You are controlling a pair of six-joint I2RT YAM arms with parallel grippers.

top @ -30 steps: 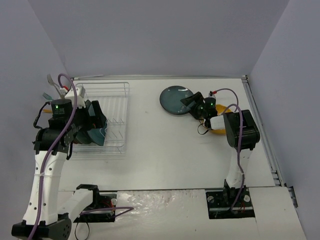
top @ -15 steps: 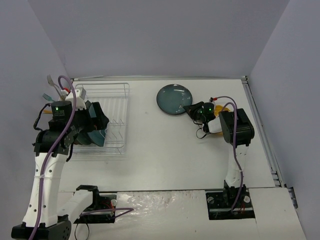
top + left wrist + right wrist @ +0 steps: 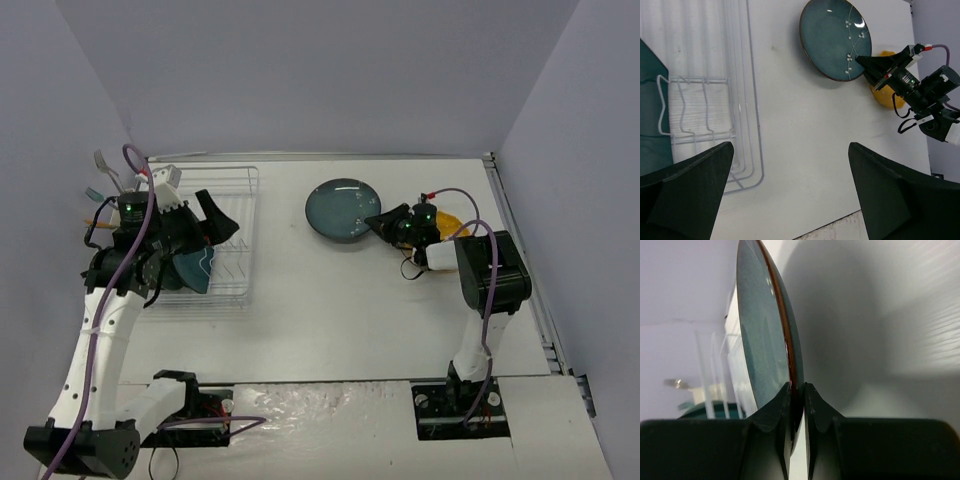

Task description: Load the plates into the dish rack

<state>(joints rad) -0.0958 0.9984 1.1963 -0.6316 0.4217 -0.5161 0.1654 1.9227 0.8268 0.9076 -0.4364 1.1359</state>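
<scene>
The right fingers (image 3: pixel 771 416) were clamped on the rim of the blue-grey plate (image 3: pixel 338 210); the left fingers (image 3: pixel 690 190) stood wide open over the dish rack (image 3: pixel 240 195).

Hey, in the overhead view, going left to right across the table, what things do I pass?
From the left: utensils → dish rack → blue-grey plate → right hand, pinching that plate's rim → yellow plate.
</scene>
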